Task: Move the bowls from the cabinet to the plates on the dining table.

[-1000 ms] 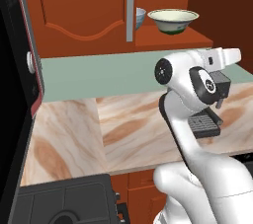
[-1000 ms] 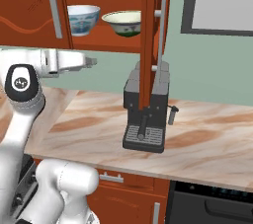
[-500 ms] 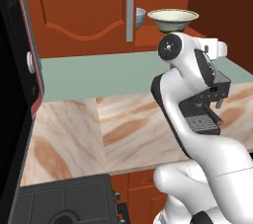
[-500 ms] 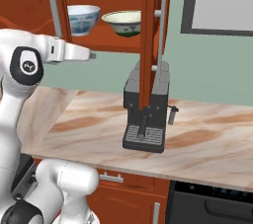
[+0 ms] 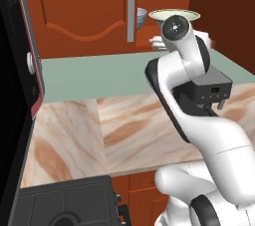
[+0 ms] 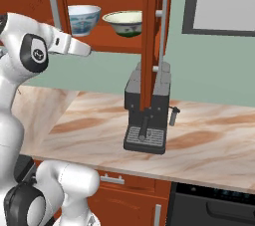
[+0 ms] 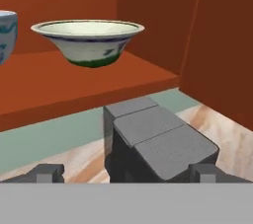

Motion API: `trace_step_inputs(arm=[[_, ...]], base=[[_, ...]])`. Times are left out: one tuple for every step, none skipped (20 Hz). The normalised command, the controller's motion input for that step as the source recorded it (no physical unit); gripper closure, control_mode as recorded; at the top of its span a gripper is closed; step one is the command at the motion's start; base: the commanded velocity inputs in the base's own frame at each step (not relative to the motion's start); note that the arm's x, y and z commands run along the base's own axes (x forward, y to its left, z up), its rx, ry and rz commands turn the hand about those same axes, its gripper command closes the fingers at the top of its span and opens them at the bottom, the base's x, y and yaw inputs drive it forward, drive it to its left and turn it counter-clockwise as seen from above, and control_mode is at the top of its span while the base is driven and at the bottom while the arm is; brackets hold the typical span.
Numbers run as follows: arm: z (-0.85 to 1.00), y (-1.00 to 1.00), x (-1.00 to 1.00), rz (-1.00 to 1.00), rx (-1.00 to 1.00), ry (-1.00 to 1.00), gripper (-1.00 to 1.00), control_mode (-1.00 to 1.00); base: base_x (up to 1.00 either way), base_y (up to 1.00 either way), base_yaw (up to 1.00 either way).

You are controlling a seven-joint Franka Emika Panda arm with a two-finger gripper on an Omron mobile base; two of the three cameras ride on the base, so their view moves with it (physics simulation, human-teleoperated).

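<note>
Two bowls stand on the open shelf of the red-brown cabinet [image 6: 119, 41]. One is the cream bowl [image 7: 89, 40] with a green band near its foot, also the cream bowl [image 6: 125, 22]; left of it stands the pale blue-patterned bowl [image 6: 83, 18]. My gripper [image 6: 88, 51] hangs just below and in front of the shelf and points toward the bowls. In the hand view my gripper [image 7: 126, 171] is open, tips far apart, nothing between them. The cream bowl lies ahead and above. The plates and dining table are out of view.
A black coffee machine [image 6: 147, 115] stands on the marble counter [image 6: 209, 140] right under the shelf, close below my hand. The open cabinet door [image 6: 150, 31] with a grey handle hangs right of the bowls. A closed door [image 5: 84, 6] half covers the blue bowl in the left base view.
The arm has lifted the hand up toward the shelf and closer to the bowls. The jaws stay open. The bowls have not moved.
</note>
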Motion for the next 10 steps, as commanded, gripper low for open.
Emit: trace_step_inputs(arm=[[0.08,0.41,0.31,0.13,0.16,-0.03,-1.0,-1.0],[0.09,0.41,0.3,0.14,0.16,-0.03,-1.0,-1.0],[0.11,0.39,0.28,0.15,0.17,-0.03,-1.0,-1.0],[0.11,0.39,0.24,0.16,0.17,-0.03,-1.0,-1.0],[0.16,0.38,0.19,0.17,0.14,-0.02,-1.0,-1.0],[0.21,0.36,0.12,0.19,0.11,-0.02,-1.0,-1.0],[0.23,0.34,0.09,0.19,0.09,-0.02,-1.0,-1.0],[0.26,0.33,0.01,0.21,0.07,-0.02,-1.0,-1.0],[0.26,0.36,0.0,0.21,0.07,-0.02,-1.0,-1.0],[0.21,0.41,0.0,0.22,0.05,-0.02,-1.0,-1.0]], base=[[0.0,0.0,0.0],[0.0,0.0,0.0],[0.0,0.0,0.0],[0.0,0.0,0.0],[0.0,0.0,0.0],[0.0,0.0,0.0],[0.0,0.0,0.0],[0.0,0.0,0.0],[0.0,0.0,0.0],[0.0,0.0,0.0]])
